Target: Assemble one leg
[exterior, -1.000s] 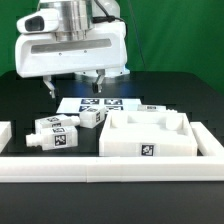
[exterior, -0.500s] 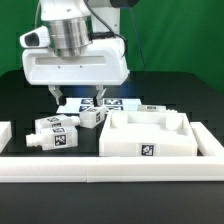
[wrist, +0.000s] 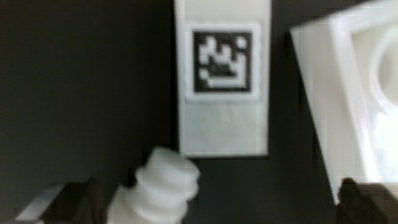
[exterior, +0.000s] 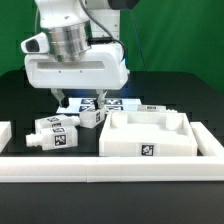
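Jaws open, holding nothing. In the exterior view the gripper (exterior: 80,100) hangs low over the table, with the leg (exterior: 91,117) lying on the table just in front of and below its fingers, not clasped.

To the exterior view's left of the leg lies a longer knobbed piece (exterior: 55,133). To the right stands the walled tray part (exterior: 175,145), close beside the leg. The marker board (exterior: 125,103) lies behind, partly hidden by the gripper.

The wrist view alone shows both fingertips (wrist: 71,203) wide of the leg (wrist: 222,90), neither touching it. A ribbed white knob (wrist: 166,185) sits at its end; whether the knob is part of the leg cannot be told.
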Available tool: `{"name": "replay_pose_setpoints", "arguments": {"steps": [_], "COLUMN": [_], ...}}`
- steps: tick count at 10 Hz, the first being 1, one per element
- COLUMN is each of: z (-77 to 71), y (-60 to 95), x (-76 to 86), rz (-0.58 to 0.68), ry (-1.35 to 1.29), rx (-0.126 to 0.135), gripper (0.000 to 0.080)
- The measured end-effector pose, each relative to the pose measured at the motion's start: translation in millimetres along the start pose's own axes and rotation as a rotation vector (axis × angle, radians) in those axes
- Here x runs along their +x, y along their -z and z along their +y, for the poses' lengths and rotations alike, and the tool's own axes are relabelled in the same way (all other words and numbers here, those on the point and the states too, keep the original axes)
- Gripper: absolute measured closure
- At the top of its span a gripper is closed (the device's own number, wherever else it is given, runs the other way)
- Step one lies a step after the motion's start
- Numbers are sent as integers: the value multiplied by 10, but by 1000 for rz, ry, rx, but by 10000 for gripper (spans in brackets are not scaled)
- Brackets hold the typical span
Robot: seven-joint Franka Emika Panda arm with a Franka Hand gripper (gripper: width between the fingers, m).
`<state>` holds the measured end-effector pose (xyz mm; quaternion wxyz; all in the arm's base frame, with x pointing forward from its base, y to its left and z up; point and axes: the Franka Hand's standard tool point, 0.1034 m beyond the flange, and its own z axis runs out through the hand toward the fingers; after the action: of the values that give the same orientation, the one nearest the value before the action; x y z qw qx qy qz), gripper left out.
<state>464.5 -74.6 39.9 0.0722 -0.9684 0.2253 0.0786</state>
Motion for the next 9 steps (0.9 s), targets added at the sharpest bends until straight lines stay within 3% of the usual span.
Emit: {"name": "replay_pose_setpoints", "arguments": {"steps": [5, 8, 9], "z": [13, 102, 102], "y": [-23, 137, 106], "x": [-106, -100, -112], "rz": [-401, -628, -697], "ry": [-6, 13, 14], "rx": [13, 32, 32], "gripper": [150, 150, 150]}}
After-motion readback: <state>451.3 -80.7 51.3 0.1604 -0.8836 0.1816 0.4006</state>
